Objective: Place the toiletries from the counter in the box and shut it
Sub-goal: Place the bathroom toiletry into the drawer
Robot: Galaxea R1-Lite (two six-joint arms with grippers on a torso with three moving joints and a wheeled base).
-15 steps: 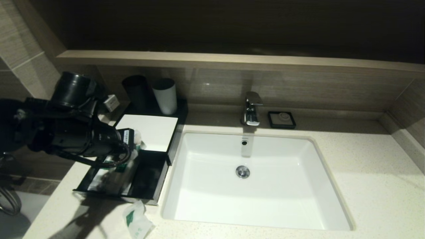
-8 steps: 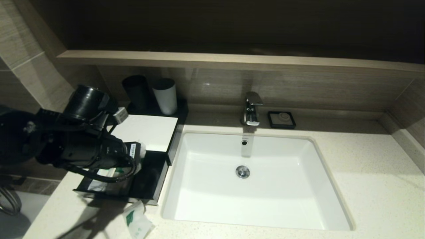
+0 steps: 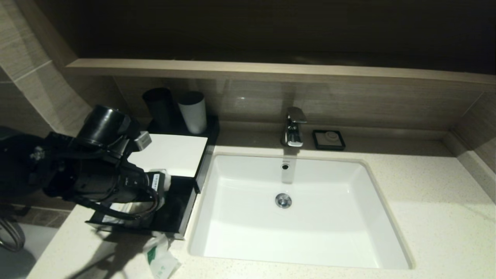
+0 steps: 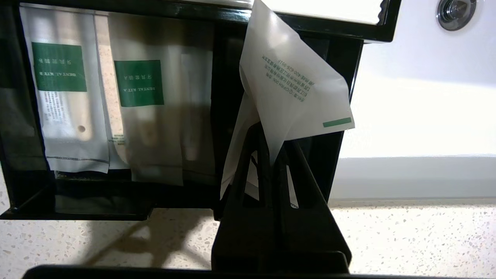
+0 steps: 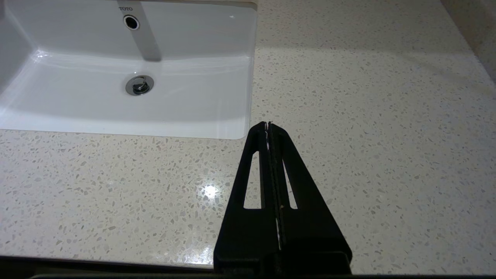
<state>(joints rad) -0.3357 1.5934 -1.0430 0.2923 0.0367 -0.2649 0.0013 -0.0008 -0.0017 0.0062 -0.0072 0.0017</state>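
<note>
1. Sachet (image 4: 294, 89), white with green print, is hanging pinched in the left gripper (image 4: 271, 143), whose fingers are clamping it over the open drawer (image 4: 341, 77) of the box (image 3: 170, 153) at the counter's (image 3: 426, 201) left end.
2. Two more sachets (image 4: 139, 112) are lying flat inside the drawer.
3. Another sachet (image 3: 159, 261) is lying on the counter's front edge, just before the drawer.
4. The right gripper (image 5: 268, 126) is hanging closed and empty above the counter, right of the sink (image 3: 310, 217).

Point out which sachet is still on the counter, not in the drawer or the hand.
The crumpled sachet lying on the counter just in front of the open drawer. Two others lie flat inside the drawer; one hangs pinched in the left hand.
</note>
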